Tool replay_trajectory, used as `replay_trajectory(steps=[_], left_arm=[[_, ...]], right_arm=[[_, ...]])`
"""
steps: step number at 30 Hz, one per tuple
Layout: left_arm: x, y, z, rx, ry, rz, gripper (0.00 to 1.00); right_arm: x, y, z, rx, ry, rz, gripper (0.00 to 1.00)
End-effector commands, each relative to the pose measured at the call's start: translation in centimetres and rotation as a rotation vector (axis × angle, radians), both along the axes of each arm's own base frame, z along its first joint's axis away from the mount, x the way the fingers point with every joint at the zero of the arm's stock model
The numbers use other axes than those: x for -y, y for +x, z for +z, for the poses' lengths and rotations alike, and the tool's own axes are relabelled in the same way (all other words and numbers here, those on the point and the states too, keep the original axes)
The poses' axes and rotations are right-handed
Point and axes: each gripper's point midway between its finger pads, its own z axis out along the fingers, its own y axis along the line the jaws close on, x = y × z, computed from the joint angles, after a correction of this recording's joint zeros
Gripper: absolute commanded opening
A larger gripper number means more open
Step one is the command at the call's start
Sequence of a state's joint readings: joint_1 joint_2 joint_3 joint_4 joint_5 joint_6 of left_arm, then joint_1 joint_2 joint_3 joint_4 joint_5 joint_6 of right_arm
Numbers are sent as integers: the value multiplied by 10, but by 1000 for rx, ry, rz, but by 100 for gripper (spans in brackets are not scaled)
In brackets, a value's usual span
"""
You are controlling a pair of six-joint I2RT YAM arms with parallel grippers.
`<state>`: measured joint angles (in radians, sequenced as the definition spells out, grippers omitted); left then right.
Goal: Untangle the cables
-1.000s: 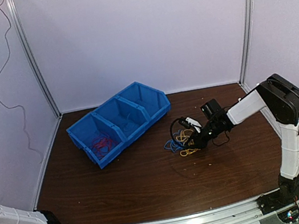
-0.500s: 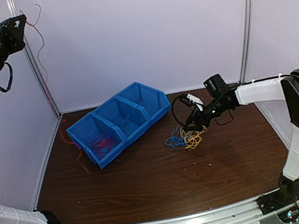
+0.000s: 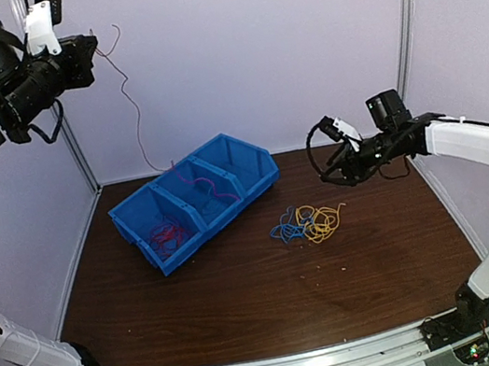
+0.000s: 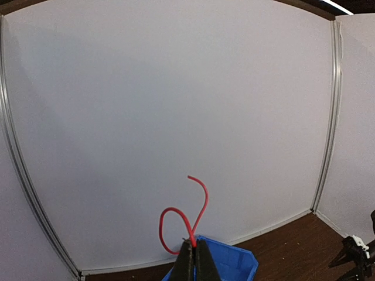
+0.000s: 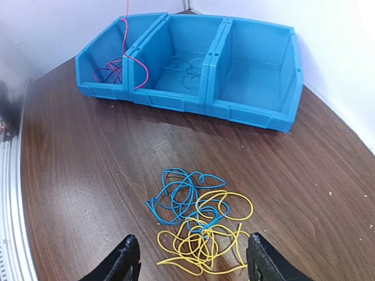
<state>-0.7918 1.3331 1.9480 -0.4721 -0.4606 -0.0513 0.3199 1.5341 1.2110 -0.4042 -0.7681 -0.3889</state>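
High at the back left, my left gripper (image 3: 94, 46) (image 4: 195, 249) is shut on a thin red cable (image 3: 128, 99) (image 4: 201, 205). That cable hangs down to the blue bin (image 3: 252, 174), and its lower end lies over the divider into the middle compartment (image 5: 139, 75). A tangle of blue cable (image 3: 286, 229) (image 5: 181, 196) and yellow cable (image 3: 321, 223) (image 5: 211, 243) lies on the table. My right gripper (image 3: 329, 168) (image 5: 193, 263) hovers open above and just behind the tangle, holding nothing.
The blue bin (image 5: 258, 111) has three compartments. One end compartment holds more red cables (image 3: 168, 234) (image 5: 110, 71), and the middle one holds some thin blue cables (image 5: 188, 65). White walls with metal posts (image 3: 403, 32) enclose the brown table (image 3: 247, 306).
My right gripper opened, let go of the blue and yellow tangle, and drew up and back to the right. My left gripper swung right, carrying the red cable's lower end into the bin.
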Motion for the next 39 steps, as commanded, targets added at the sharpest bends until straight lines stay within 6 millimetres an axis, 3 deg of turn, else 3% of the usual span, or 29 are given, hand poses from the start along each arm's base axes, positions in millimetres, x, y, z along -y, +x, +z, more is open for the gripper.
replay_trajectory(steps=[1,4,6,9,13,23,29,39], left_arm=[[6,11,-2,-7,89,19,0],[3,14,9,24,107,57,0],[-1,16,18,44,108,83,0],[-6,18,24,57,99,110,0],[-13,19,28,64,88,136,0],[-37,3,73,173,27,191,0],[-38,19,57,144,83,258,0],[-62,65,18,47,111,278,0]], right_arm=[[32,1,18,156,-3,-153,63],[59,2,2,292,-50,-279,68],[69,3,-17,271,-72,-299,70],[62,5,-33,166,-59,-246,70],[53,5,-39,117,-41,-202,70],[51,0,-38,126,-28,-181,70],[51,-1,-37,128,-27,-175,70],[50,-2,-40,119,-28,-166,70]])
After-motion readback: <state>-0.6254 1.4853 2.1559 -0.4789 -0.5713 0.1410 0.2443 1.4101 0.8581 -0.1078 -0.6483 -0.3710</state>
